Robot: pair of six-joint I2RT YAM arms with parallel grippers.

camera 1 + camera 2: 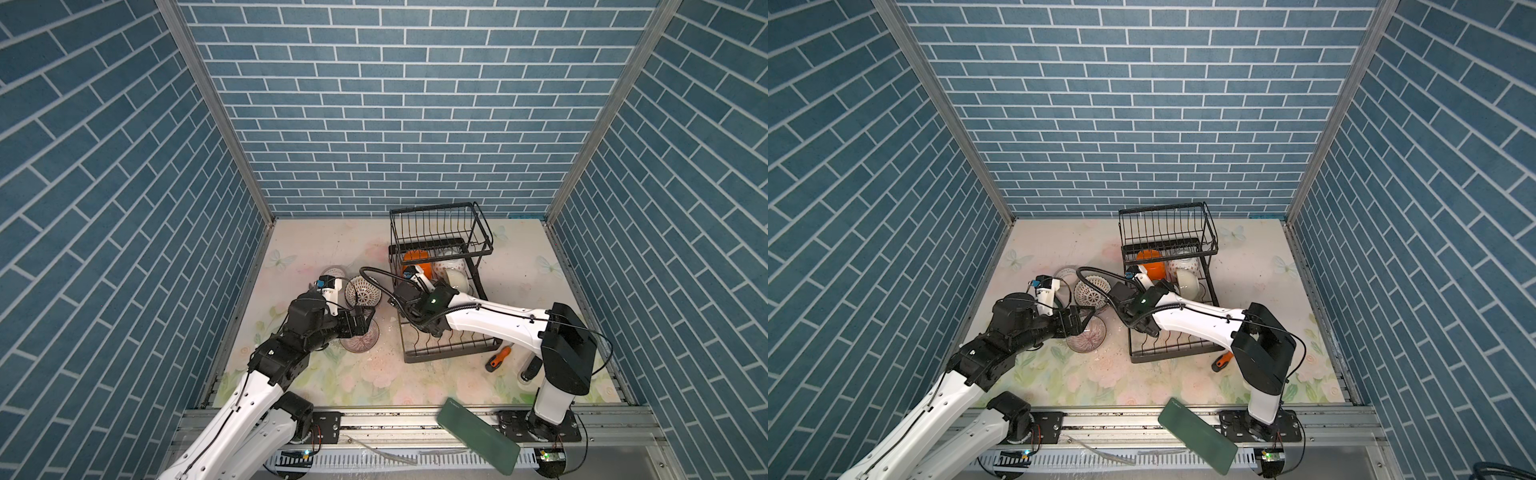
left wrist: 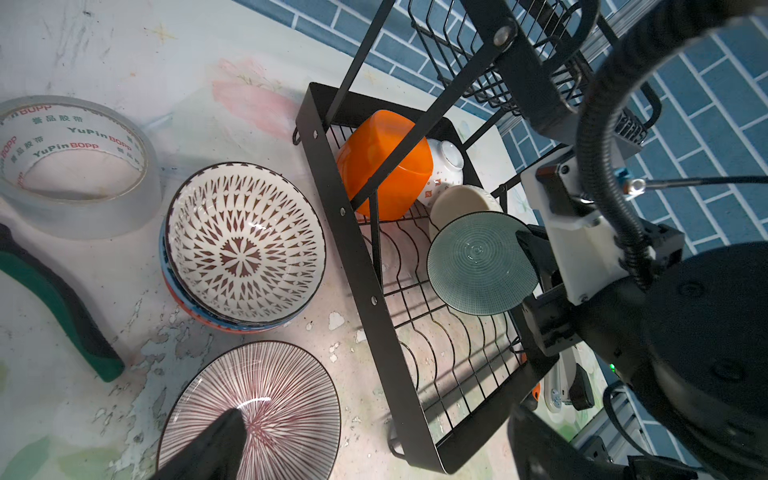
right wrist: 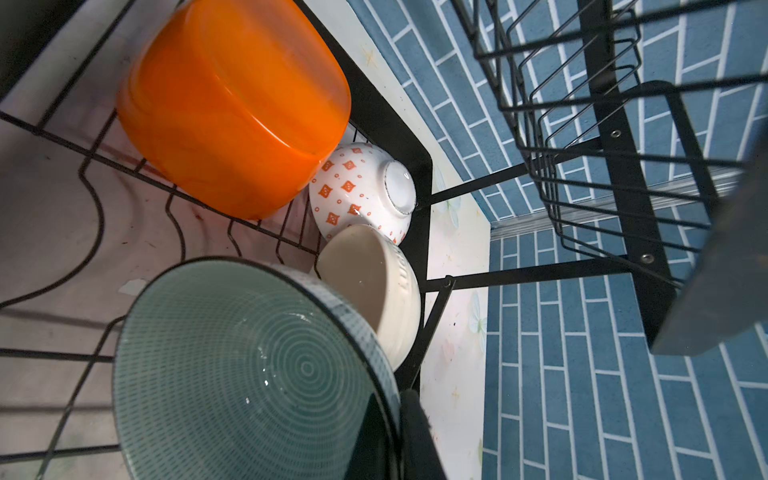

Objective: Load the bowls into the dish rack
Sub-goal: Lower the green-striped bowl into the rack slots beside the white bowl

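A pale green bowl (image 3: 249, 374), glazed inside with fine concentric rings and edged by a dark rim, stands tilted on edge in the lower tier of the dish rack (image 2: 345, 232), over its curved wire dividers. The right jaws are clamped together on its rim; whether it rests on the wires I cannot tell. Just beside it a plain cream bowl (image 3: 374, 282) leans on its side, close against a white bowl (image 3: 357, 187) dotted with orange diamonds. A glossy orange bowl (image 3: 232, 104) with rounded-square sides lies tipped over next to that one, at the rack's far end under the raised basket. On the flowered surface (image 2: 124, 50) beside the rack a black-and-white bowl (image 2: 245, 245) sits upright, nested in others with blue and orange rims. Near it is a striped bowl (image 2: 270, 399) lined in fine red-brown. The left jaws stand wide apart above that striped bowl, one fingertip (image 2: 216, 440) over its inside. A clear tape roll (image 2: 75, 166) lies just beyond the stack.
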